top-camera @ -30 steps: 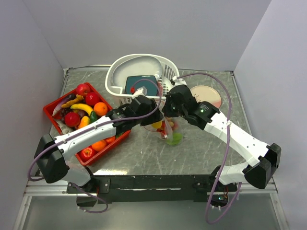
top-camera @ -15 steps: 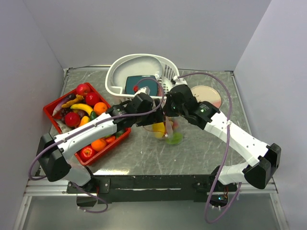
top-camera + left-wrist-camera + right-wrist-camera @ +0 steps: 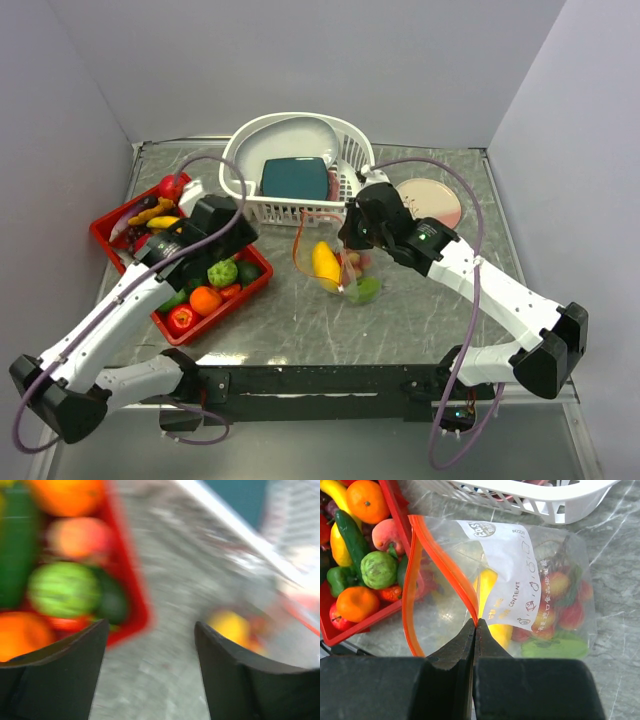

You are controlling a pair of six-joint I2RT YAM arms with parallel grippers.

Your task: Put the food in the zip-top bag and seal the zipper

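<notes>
Grey marbled worktop [image 3: 420, 325] between pale walls. Near its middle, small clear floppy plastic zip-top bag [image 3: 560, 560], slumped, mouth gaping toward the left. Along that mouth, thin orange-red zipper strip [image 3: 445, 569], unsealed and bowed into a wide loop. Inside the bag: long yellow toy fruit [image 3: 325, 262], reddish toy fruits [image 3: 570, 612], green piece [image 3: 365, 290] lowest. White printed label [image 3: 512, 570] on the bag's face.

Right jaws clenched on the zipper strip partway along one of its two sides, pinching that edge from above.

Just left of the bag, red plastic tray [image 3: 255, 272] with more toy food: round orange [image 3: 367, 500], dark green cucumber [image 3: 352, 535], ribbed green ball [image 3: 379, 569], peach-coloured fruit [image 3: 390, 534], red apple [image 3: 181, 318], yellow banana [image 3: 165, 222].

Left jaws released, nothing between them, hanging over the tray's right side and apart from the bag; left wrist view badly blurred.

Behind the bag, white slotted basket [image 3: 245, 150] with dark teal slab [image 3: 295, 178] inside. Right of the basket, pinkish round dish [image 3: 432, 203] flat on the worktop.
</notes>
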